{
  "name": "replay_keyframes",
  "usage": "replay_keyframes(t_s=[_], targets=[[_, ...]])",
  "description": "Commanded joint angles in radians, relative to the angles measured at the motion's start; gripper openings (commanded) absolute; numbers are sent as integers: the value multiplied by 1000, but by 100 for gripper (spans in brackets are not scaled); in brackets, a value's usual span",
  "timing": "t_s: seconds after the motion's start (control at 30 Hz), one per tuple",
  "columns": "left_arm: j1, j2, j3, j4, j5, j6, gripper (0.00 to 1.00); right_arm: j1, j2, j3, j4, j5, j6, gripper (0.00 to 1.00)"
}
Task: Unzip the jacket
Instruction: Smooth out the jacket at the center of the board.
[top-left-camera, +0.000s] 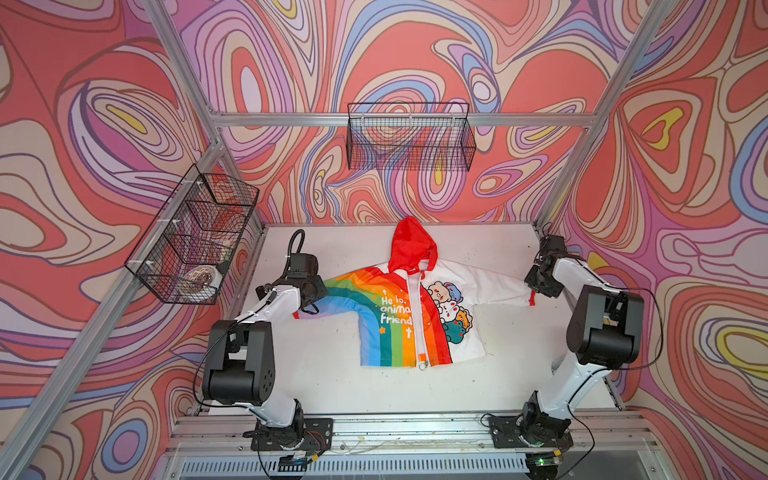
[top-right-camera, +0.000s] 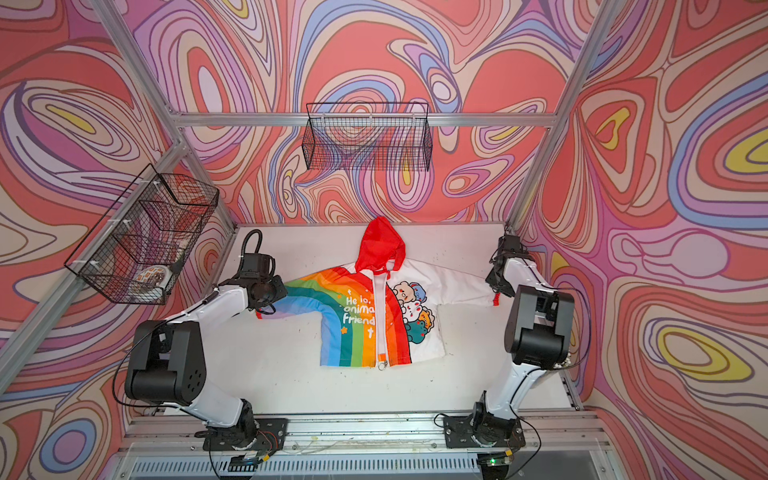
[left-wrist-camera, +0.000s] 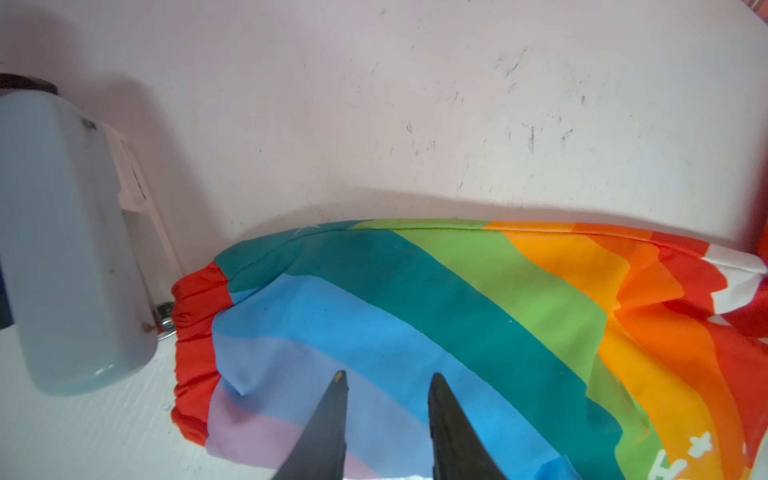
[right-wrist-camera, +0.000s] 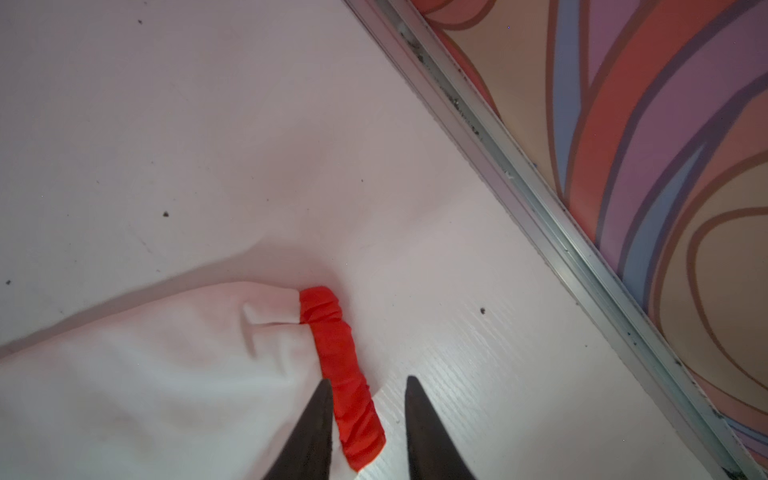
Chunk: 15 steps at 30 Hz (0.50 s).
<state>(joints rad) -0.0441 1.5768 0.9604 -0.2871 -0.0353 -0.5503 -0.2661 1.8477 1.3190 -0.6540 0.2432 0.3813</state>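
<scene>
White table (top-left-camera: 478, 374), jacket (top-left-camera: 399, 316) spread flat. My left gripper (left-wrist-camera: 386, 376) hovers, jaws parted, over the rainbow sleeve (left-wrist-camera: 415, 311); my right gripper (right-wrist-camera: 369, 379), parted too, straddles the red cuff (right-wrist-camera: 332, 353).

Jacket (top-left-camera: 390, 332) flat on table (top-left-camera: 332, 382)

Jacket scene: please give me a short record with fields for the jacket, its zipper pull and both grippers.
jacket: lies flat on the white table, front up, sleeves spread
hood: red, toward the back wall
zipper pull: ring at the bottom hem
left gripper: open, over the rainbow sleeve, holding nothing
right gripper: open, with the red cuff of the white sleeve seen between its fingers, not clamped
</scene>
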Motion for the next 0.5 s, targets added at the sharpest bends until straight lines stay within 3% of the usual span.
replay_keyframes(t_s=[0.0, 0.23, 0.47], targets=[[7, -23, 0, -10, -34, -14, 38, -25, 37, 16, 3, -73, -8, 35], [10, -26, 20, -69, -73, -17, 47, -51, 91, 21, 24, -200, -11, 38], [43, -39, 9, -118, -108, -38, 63, -61, 144, 22, 6, -195, -10, 38]])
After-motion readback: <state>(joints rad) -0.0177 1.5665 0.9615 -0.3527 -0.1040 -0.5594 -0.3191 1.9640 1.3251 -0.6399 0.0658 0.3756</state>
